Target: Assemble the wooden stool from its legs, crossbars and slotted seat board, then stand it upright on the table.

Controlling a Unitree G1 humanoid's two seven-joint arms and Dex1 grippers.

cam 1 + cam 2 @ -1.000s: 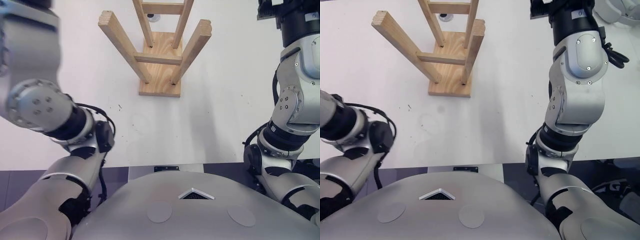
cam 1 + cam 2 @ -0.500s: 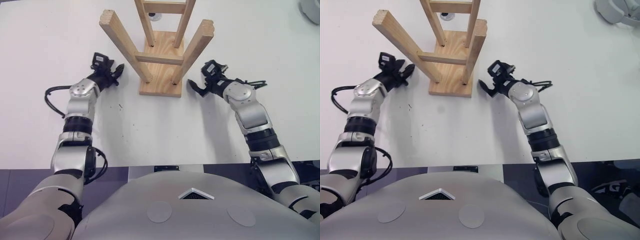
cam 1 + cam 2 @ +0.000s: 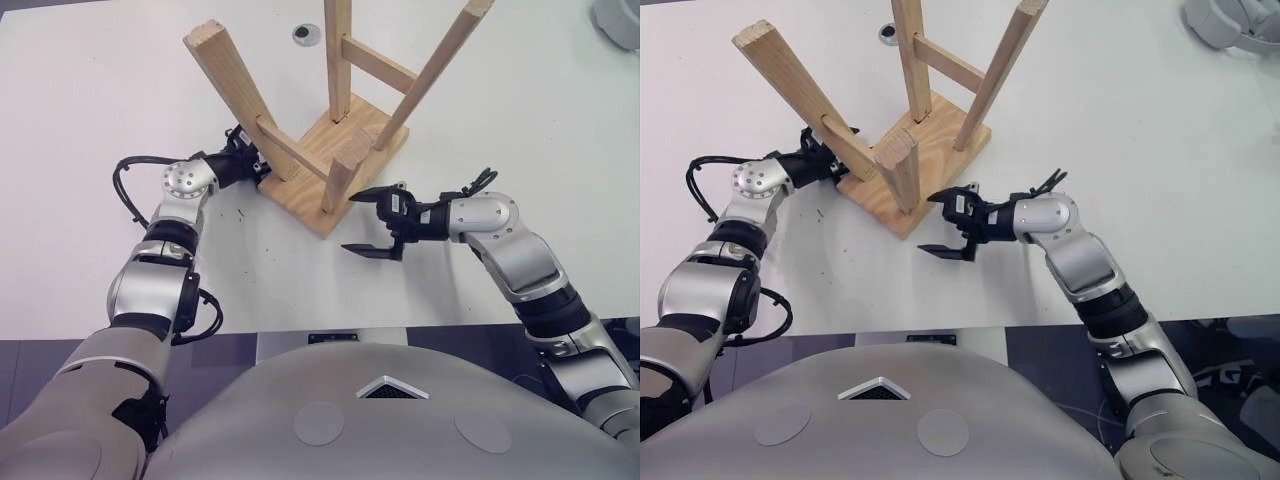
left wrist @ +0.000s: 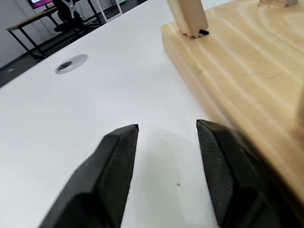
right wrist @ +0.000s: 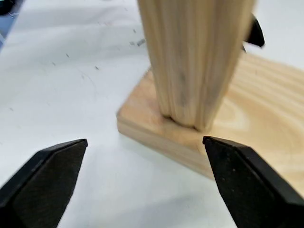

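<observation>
A white matte table (image 3: 80,120) spans the scene, with dark scuff specks near its middle. A round grey metal grommet (image 3: 303,35) sits at the far centre and a pale grey rounded object (image 3: 622,14) at the far right corner. Dark grey floor (image 3: 30,352) borders the near edge. Beyond the table stand a black office chair (image 4: 66,10) and a dark-legged desk (image 4: 28,23).

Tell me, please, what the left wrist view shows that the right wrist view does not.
Left wrist view's own: the left claw, open, low over the table beside the seat board's edge; a round grommet in the table; office furniture behind. Right wrist view's own: the right claw, open, facing a board corner and the thick leg standing in it; small dark scuffs. Shared: the wooden board, a leg socketed into it, the white table.
</observation>
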